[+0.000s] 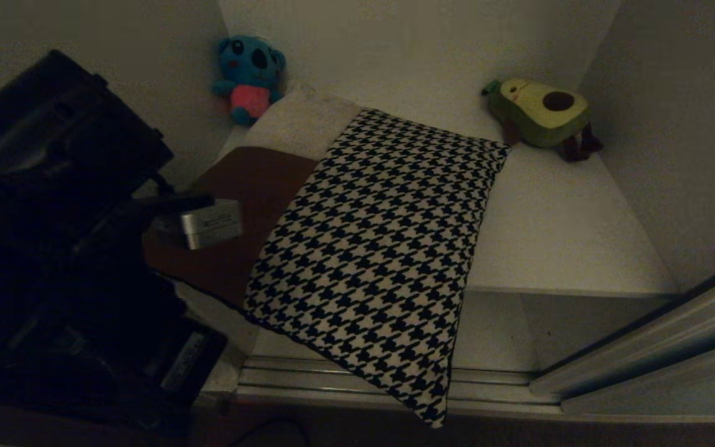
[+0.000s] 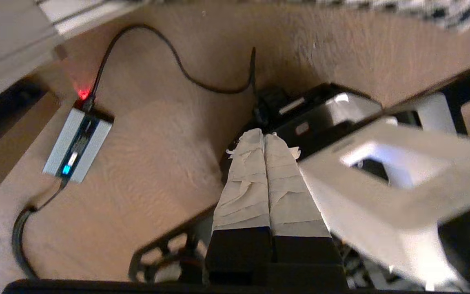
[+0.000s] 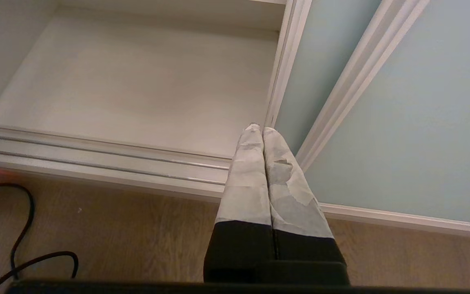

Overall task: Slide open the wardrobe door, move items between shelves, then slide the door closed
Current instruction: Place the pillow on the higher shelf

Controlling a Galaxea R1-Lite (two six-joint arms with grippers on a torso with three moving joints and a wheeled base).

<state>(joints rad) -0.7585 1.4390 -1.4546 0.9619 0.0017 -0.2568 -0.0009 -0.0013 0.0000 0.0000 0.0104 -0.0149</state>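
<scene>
the houndstooth cushion [image 1: 376, 248] lies on the upper shelf [image 1: 556, 230] inside the wardrobe, its near corner hanging out past the shelf's front edge over the silver floor rails [image 1: 308, 375], its cream end toward the back wall. the left pincer [image 2: 264, 136] is well apart from it, over the wood floor [image 2: 145, 171], its taped fingers [image 2: 243, 183] pressed together on nothing; the left arm shows as a dark mass at the left of the head view. under that pincer sits part of the robot's own base, and near it a small silver power brick [image 2: 78, 143] with a blue light and a black cable [image 2: 178, 61]. the right pincer [image 3: 262, 130] hangs closed and empty before the empty lower shelf [image 3: 137, 94], just beside the pale green sliding door [image 3: 402, 122], which stands pushed aside. on the upper shelf a blue plush toy [image 1: 249, 77] sits in the back left corner and an avocado plush [image 1: 544, 115] at the back right.
</scene>
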